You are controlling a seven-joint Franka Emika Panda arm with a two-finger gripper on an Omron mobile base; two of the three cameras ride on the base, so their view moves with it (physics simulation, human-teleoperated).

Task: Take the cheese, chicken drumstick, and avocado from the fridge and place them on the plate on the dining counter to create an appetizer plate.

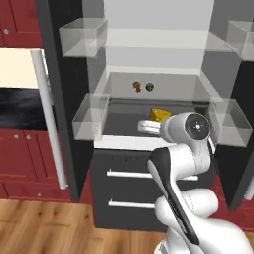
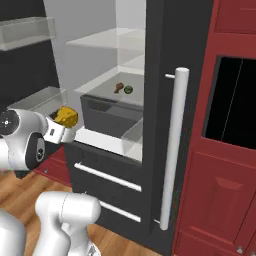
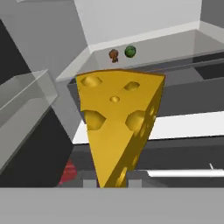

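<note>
My gripper (image 3: 112,183) is shut on the cheese (image 3: 116,122), a yellow-orange wedge with holes, held by its narrow end in front of the open fridge (image 1: 149,59). The held cheese (image 2: 66,117) hangs just outside the lower shelf, and from the left the cheese (image 1: 159,115) peeks out above my arm. Further in, on the glass shelf at the back, lie the brown chicken drumstick (image 3: 113,54) and, right beside it, the dark green avocado (image 3: 130,51). The same pair shows from both sides: chicken drumstick (image 1: 136,87), avocado (image 1: 149,88), drumstick (image 2: 118,88), avocado (image 2: 128,90). The plate and the dining counter are out of view.
Clear door bins (image 1: 91,116) flank the fridge opening on both sides. A long white bar handle (image 2: 172,150) runs down the open door. Two dark drawers (image 1: 124,186) sit below the shelves. Red cabinets (image 2: 220,190) stand beside the fridge over a wooden floor.
</note>
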